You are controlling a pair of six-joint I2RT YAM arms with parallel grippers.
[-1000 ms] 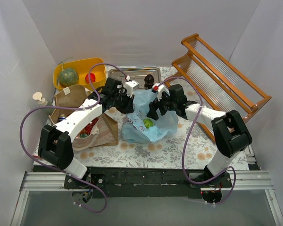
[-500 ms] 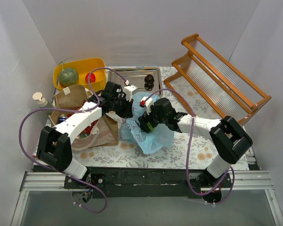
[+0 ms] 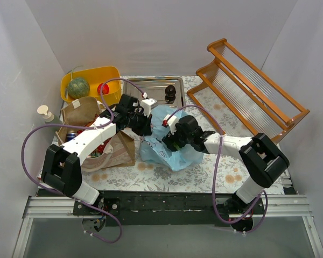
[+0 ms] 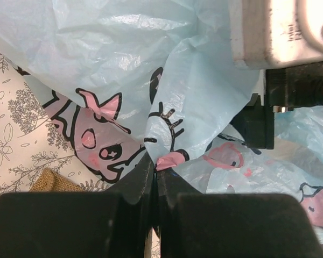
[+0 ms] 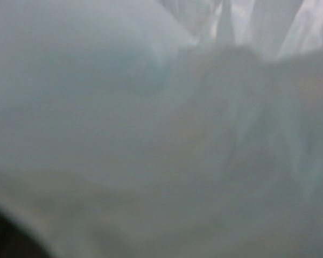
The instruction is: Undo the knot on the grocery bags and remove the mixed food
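The light blue cartoon-print grocery bag (image 3: 182, 157) lies mid-table. My left gripper (image 4: 156, 161) is shut on a pinched fold of that bag's film (image 4: 124, 64), holding the rim up at its left side (image 3: 145, 124). My right gripper (image 3: 171, 143) reaches into the bag's mouth, jaws spread, fingertips hidden by plastic. The right wrist view shows only blurred pale film. The brown paper bag (image 3: 81, 114) stands at the left with a red packet (image 3: 101, 145) and a can (image 3: 71, 135) inside. A green melon (image 3: 78, 87) and a red item (image 3: 103, 88) sit in the yellow tub (image 3: 112, 72).
A metal tray (image 3: 145, 86) behind the blue bag holds a dark round item (image 3: 170, 92). A wooden rack (image 3: 253, 91) fills the right back. A pump soap bottle (image 3: 44, 113) stands at the left wall. The right gripper's white body (image 4: 274, 32) is close above the left fingers.
My right gripper has moved down from above the blue bag into its mouth, covering the green item seen there before. The left gripper keeps its hold in place.
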